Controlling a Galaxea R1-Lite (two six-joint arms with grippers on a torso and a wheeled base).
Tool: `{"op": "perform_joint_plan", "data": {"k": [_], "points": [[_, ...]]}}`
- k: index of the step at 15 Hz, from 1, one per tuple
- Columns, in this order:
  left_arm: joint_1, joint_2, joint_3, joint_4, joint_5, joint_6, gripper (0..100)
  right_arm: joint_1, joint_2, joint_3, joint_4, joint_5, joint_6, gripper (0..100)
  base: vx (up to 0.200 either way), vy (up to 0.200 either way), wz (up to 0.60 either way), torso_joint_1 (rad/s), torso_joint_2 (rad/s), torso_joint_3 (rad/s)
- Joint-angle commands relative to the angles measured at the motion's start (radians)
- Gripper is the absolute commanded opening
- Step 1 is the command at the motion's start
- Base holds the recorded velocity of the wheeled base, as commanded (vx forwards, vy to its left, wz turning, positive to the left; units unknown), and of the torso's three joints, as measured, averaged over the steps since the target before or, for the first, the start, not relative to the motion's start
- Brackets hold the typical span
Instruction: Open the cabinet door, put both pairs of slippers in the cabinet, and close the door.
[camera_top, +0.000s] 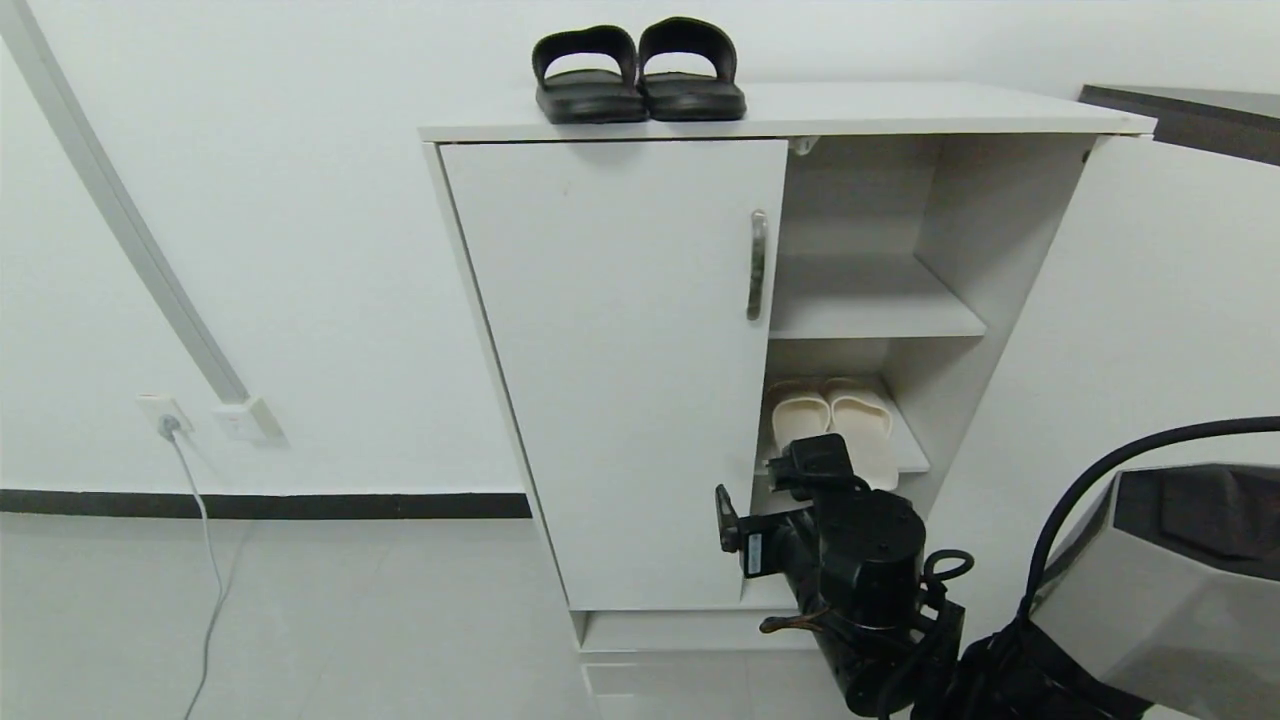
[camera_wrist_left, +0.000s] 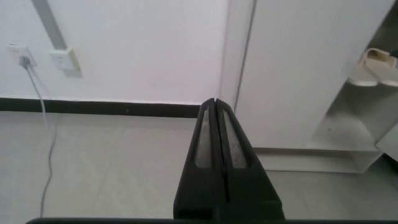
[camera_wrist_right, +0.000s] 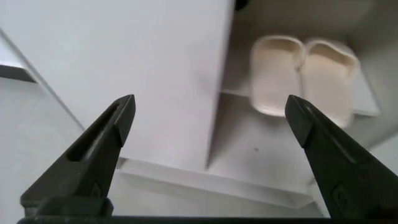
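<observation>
1. The white cabinet stands against the wall. Its left door is closed, with a metal handle upright near its free edge.
2. The right door is swung wide open, so the right compartment shows.
3. A pair of black slippers sits side by side on the cabinet top, above the closed door and toward the wall.
4. A pair of cream slippers lies side by side on the lower shelf of the open compartment, the two touching each other. The upper shelf is above them.
5. The right gripper hangs low in front of the open compartment, near the closed door's free edge. Its fingers are spread wide with nothing between them, and it is clear of the cream pair.
6. The left gripper has its fingers pressed flat together with nothing between them. It points toward the floor and the base of the cabinet on the closed-door side.
7. A wall socket with a grey cable plugged in sits on the wall, well to the left of the cabinet.
</observation>
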Motion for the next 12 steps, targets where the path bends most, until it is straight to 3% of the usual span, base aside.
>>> {"op": "perform_joint_plan", "data": {"k": [1,4,12], "points": [[0.0,0.001,0.001,0.0,0.0,0.0,0,0.0,0.005,0.002,0.0,-0.001,0.0,100,0.0,0.2,0.0,0.002,0.0,0.002],[0.0,0.001,0.0,0.0,0.0,0.0,0,0.0,0.005,0.002,-0.011,0.0,0.0,100,0.0,0.2,0.0,0.002,0.0,0.002],[0.0,0.001,0.001,0.0,0.002,-0.002,0,-0.001,0.006,0.055,-0.073,0.008,-0.041,100,0.0,0.0,0.0,0.0,0.0,0.0]]}}
